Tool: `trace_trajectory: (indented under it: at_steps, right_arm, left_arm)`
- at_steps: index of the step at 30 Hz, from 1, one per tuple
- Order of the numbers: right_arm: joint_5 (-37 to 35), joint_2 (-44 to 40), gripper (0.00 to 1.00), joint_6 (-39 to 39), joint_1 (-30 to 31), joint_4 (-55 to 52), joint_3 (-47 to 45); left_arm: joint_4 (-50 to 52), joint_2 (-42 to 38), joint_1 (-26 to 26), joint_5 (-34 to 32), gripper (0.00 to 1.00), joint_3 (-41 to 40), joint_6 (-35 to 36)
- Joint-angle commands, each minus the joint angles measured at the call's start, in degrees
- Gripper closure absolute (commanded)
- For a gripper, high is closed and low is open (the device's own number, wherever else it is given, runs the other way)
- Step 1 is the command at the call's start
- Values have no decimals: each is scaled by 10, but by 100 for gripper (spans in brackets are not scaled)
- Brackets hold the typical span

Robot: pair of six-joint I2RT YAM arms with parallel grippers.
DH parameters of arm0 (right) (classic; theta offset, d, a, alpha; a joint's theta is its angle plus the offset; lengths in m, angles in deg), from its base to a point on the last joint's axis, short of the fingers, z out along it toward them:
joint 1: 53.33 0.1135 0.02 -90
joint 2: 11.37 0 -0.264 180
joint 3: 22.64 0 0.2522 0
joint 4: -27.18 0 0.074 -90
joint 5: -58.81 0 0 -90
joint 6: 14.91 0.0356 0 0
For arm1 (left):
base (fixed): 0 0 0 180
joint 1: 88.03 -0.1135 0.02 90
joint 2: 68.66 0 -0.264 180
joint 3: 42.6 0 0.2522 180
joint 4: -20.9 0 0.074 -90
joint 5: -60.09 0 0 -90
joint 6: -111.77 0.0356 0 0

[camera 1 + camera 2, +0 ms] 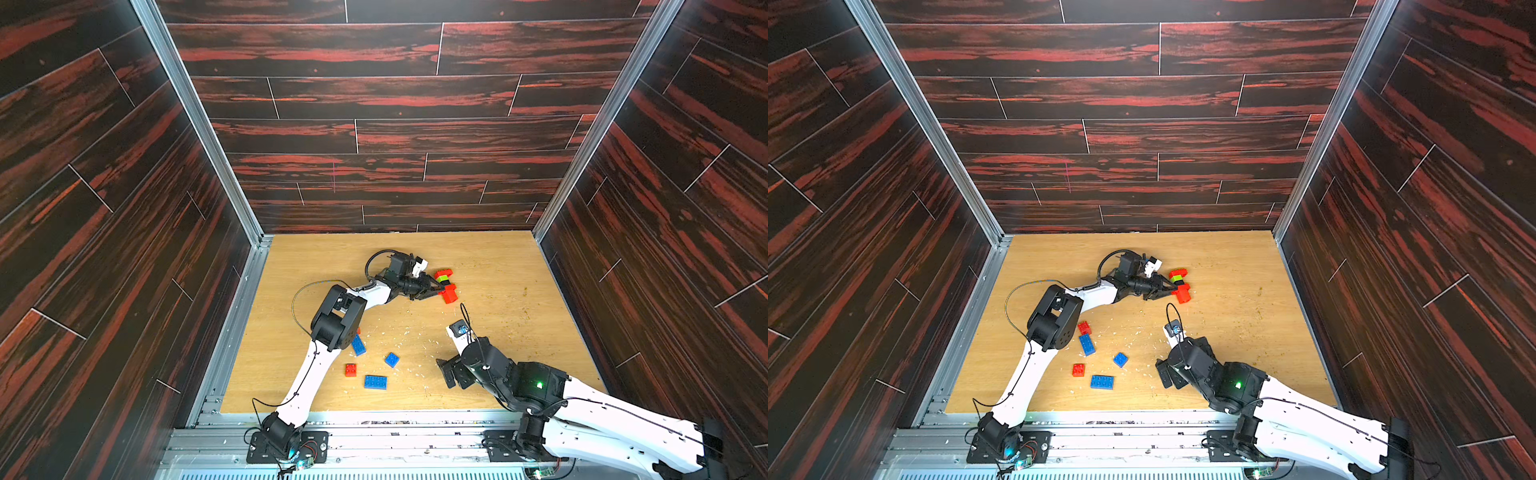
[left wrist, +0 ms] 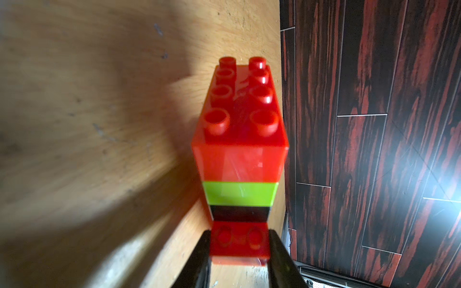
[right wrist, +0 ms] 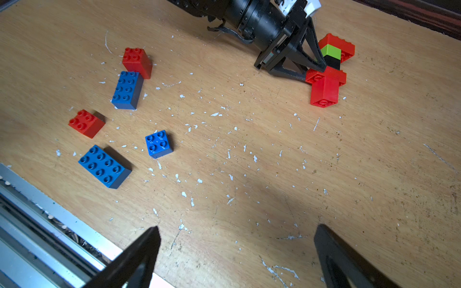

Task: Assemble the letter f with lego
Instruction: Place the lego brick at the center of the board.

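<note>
Lying loose beside the left arm (image 1: 308, 374), blue and red bricks (image 1: 375, 381); the left gripper (image 1: 439, 289) pinches a red brick (image 2: 239, 243) of the red-green-black lego stack (image 1: 449, 296) mid-table; the right gripper (image 3: 238, 227) gapes wide, empty, near the front.

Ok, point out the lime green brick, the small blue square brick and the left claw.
lime green brick (image 3: 331, 51), right wrist view, side face.
small blue square brick (image 3: 159, 144), right wrist view, studded top.
left claw (image 2: 239, 239), left wrist view, midway between fingertips.
</note>
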Motion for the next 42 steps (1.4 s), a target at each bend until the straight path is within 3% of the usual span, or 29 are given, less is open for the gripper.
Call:
trace_trajectory:
  at_steps: [1,18,31,35,42]
  right_arm:
    - [1,-6,2,8,5,1,-1]
    - [3,-7,2,11,5,2,-4]
    - [3,-6,2,11,4,2,-4]
    - [4,-4,2,8,4,2,-1]
    - [25,-9,2,-7,5,11,-3]
  left_arm:
    - [15,5,-11,-20,65,10,2]
    - [154,15,-13,-63,55,80,59]
    - [309,-12,-14,-135,53,118,160]
    - [335,-44,-17,-160,52,97,192]
    - [329,-176,-25,-238,52,-28,259]
